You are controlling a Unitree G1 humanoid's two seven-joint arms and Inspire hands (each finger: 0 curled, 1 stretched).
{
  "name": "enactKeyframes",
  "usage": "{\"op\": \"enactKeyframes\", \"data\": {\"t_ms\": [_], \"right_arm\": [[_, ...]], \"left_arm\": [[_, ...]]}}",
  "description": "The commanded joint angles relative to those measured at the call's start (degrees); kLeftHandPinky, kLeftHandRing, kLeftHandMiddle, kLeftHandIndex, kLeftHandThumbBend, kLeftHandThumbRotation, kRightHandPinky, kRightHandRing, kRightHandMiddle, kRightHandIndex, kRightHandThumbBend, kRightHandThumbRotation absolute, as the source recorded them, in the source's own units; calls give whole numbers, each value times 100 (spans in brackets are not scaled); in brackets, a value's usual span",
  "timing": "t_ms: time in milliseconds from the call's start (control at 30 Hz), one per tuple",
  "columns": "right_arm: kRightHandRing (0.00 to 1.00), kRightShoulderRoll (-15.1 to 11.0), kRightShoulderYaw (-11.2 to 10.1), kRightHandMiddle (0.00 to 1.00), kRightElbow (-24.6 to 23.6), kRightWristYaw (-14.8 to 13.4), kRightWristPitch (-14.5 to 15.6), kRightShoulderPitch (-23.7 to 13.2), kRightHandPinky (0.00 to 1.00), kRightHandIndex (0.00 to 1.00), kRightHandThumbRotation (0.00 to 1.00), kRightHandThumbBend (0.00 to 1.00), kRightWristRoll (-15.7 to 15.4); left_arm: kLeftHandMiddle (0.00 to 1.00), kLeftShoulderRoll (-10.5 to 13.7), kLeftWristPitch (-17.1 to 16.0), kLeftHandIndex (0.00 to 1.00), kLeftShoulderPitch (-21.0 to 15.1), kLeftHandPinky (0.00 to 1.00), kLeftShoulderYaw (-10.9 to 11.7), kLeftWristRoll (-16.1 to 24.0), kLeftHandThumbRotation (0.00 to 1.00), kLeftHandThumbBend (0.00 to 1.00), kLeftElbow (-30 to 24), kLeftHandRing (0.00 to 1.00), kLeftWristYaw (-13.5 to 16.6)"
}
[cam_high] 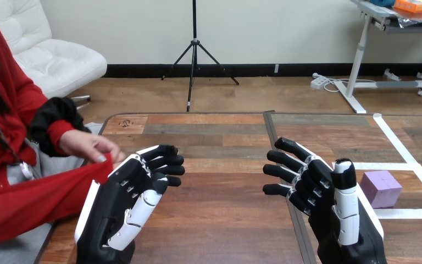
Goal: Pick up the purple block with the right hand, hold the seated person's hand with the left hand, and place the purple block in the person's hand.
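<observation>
A purple block rests on the wooden table at the right, inside a square marked with white tape. Just left of it my right hand is raised above the table, open, fingers loosely bent and pointing left, apart from the block. My left hand hovers at the left, open, its fingers pointing right. The person's hand sits at the table's left edge, beside and slightly behind my left hand, pinching a red sleeve; the two are not touching.
White tape lines mark a square at the table's right. A dark seam runs front to back through the tabletop. The person's red-sleeved forearm lies along the left edge. Bare wood lies between my hands.
</observation>
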Motion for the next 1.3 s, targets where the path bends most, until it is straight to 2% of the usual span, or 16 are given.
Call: {"op": "enactKeyframes", "data": {"t_ms": [0,500,800,900,933,1000,1067,1200,1267], "right_arm": [[79,-29,-60,81,-240,24,-4,-231,66,82,100,84,106],[78,-42,-59,81,-214,16,14,-292,65,82,100,85,37],[78,-84,-77,81,-55,-2,-1,-502,65,82,100,85,-86],[77,-128,-106,80,129,-91,-192,-660,65,82,100,84,-390],[77,-176,-124,80,209,-173,-258,-748,65,82,100,83,-604],[77,-222,-146,80,296,-265,-320,-842,65,82,100,83,-845],[76,-326,-193,80,468,-396,-411,-1025,66,82,100,82,-1174],[76,-466,-279,80,791,-587,-492,-1341,66,82,100,78,-1539],[77,-628,-321,80,1046,-698,-571,-1555,66,81,100,75,-1803]], "left_arm": [[69,-34,16,68,-237,63,-4,-1,61,63,-302,67,8],[68,-38,11,68,-280,62,5,28,61,62,-289,66,34],[68,-28,62,68,-320,63,20,-3,60,62,-293,67,30],[68,-20,100,68,-326,63,20,-19,60,62,-302,67,20],[69,-15,97,68,-333,63,22,-18,60,62,-293,67,13],[69,-11,91,68,-346,63,26,-14,60,62,-277,67,6],[69,-9,86,68,-358,63,28,2,60,62,-263,67,7],[69,-6,48,68,-392,63,35,12,60,62,-205,67,-8],[69,-7,15,68,-410,63,36,5,60,62,-179,67,-26]]}}
